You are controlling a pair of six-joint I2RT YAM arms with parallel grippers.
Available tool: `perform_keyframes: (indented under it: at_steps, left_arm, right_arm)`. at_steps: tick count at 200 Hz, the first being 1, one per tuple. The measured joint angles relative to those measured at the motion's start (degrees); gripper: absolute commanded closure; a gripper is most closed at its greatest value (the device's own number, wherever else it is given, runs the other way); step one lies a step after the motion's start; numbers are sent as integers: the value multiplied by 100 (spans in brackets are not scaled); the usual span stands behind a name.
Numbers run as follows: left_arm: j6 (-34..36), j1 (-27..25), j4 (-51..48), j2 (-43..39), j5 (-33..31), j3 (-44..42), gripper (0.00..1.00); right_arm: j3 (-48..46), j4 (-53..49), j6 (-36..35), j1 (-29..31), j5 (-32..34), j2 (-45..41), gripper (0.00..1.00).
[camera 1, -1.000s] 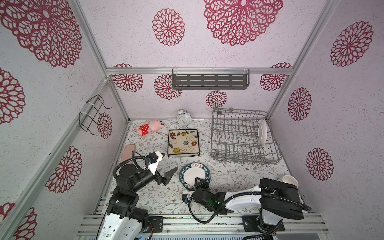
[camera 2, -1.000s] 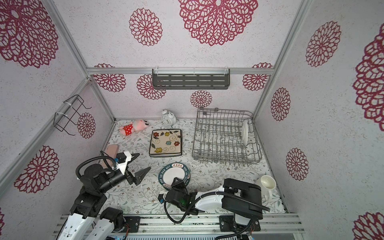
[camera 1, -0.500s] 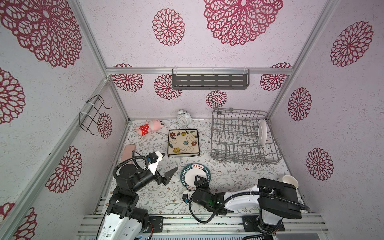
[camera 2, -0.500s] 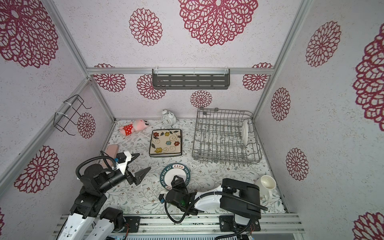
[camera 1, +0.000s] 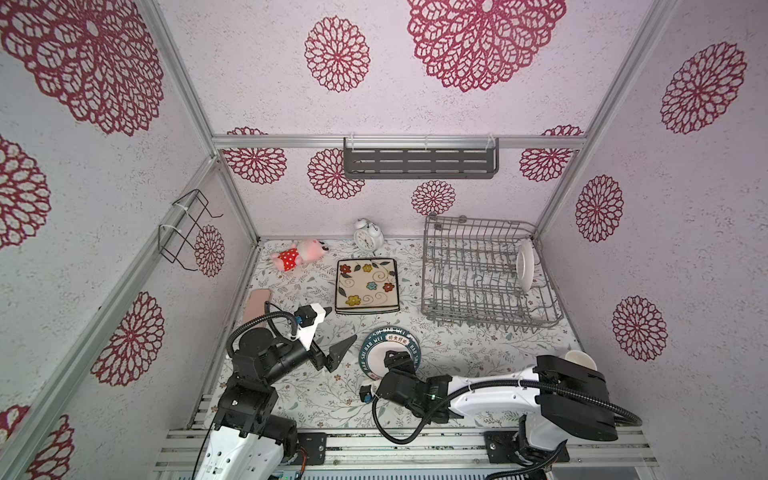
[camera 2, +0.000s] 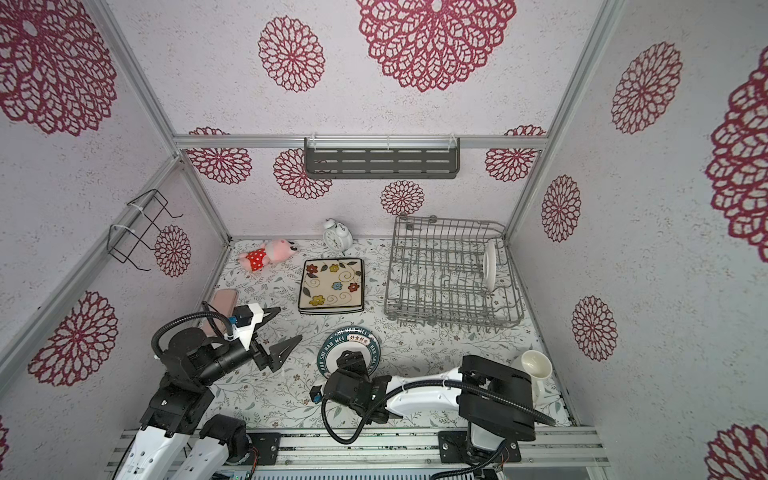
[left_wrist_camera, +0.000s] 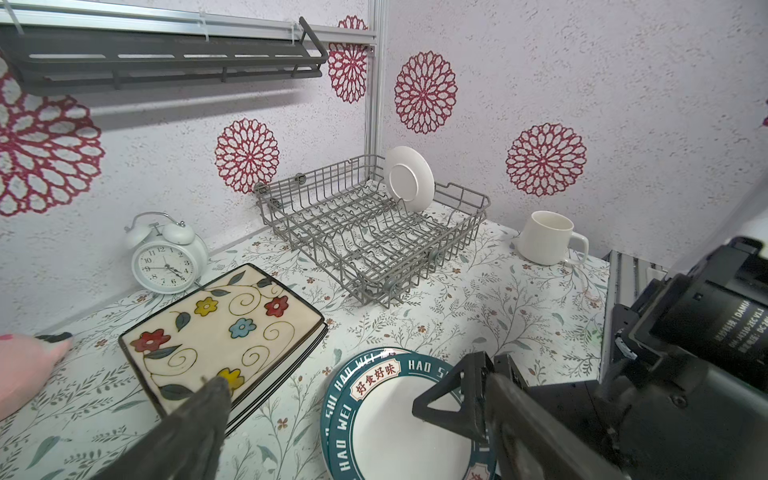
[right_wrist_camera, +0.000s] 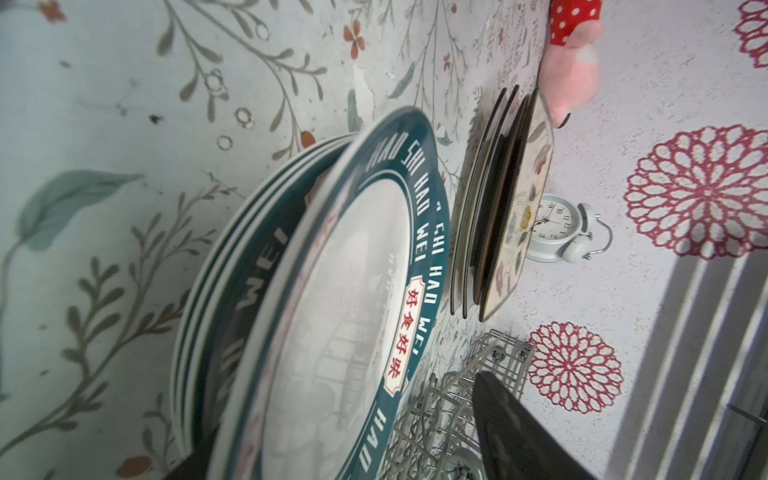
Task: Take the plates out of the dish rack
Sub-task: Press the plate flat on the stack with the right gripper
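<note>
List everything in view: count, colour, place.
dish rack: one, grey, back right
round plate: one, white, upright in rack
round plates: stack, teal-rimmed, front centre
square plates: stack, flowered top, centre
alarm clock: one, white, back
plush toy: one, pink, back left
flat case: one, pink, left
mug: one, white, front right
shelf: one, dark, back wall
wire holder: one, black, left wall
left gripper: jaws open, beside round stack
right gripper: jaws open, over round stack
</note>
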Motion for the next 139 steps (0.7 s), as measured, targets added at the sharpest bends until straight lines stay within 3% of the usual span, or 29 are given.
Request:
perform_keyframes:
  at_steps: [139]
  left_arm:
    - [-2, -2, -2, 0, 13, -2, 3]
  right_arm:
    - [632, -1552, 444, -313, -872, -4, 22]
